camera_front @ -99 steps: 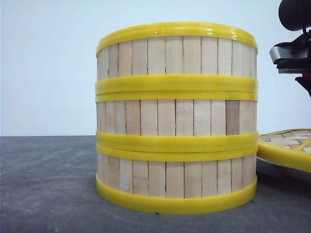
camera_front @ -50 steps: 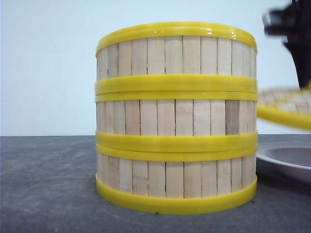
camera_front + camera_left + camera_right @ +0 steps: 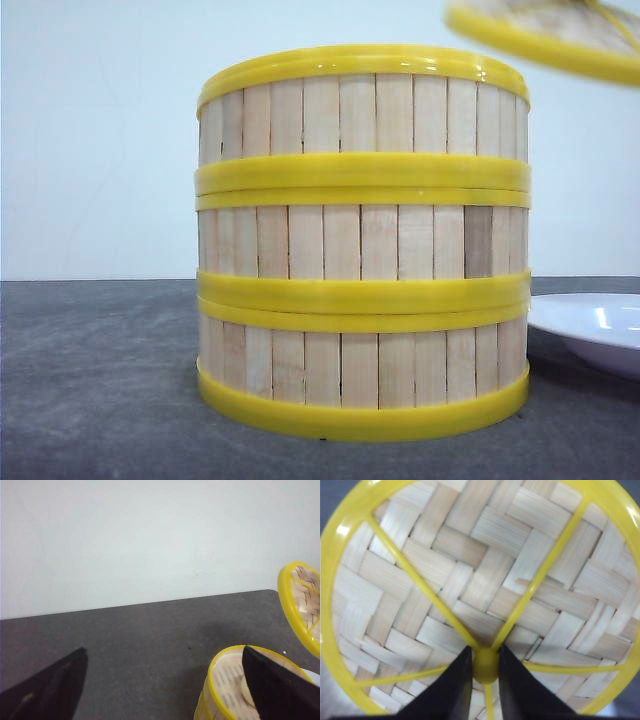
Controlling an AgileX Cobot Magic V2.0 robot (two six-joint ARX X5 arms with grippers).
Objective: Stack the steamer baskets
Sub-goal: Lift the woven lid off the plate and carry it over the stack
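The three steamer baskets, judged light, rigid and best gripped by a rim, are stacked centre-table; the lid is held at 1 o'clock, its hub pinched by the right gripper, while the left gripper is seemingly spread empty.

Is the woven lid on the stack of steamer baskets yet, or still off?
Off. The woven lid hangs in the air up and right of the stack of steamer baskets, the right gripper shut on its centre knob.
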